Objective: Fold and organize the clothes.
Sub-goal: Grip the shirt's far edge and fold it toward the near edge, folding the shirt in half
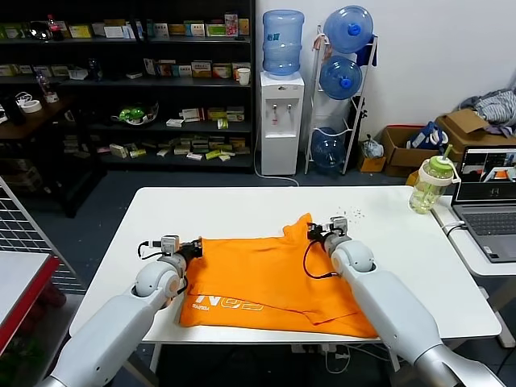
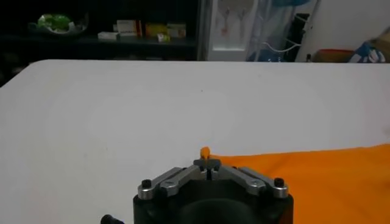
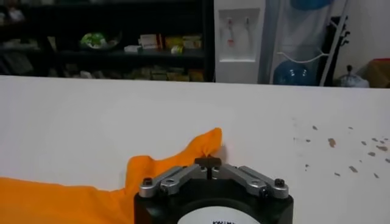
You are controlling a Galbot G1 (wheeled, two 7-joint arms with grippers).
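Even overhead room light brightens the white table (image 1: 242, 211); shelves (image 1: 121, 81) behind it sit dim, wrist views slightly soft.

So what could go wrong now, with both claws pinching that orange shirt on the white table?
The left gripper pinches only a tiny tip of the bright orange cotton T-shirt, so that corner could slip free if pulled. The right gripper holds a bunched peak, which might leave the fold crooked. The shirt's near edge lies at the front edge of the white table, so it might slide off.
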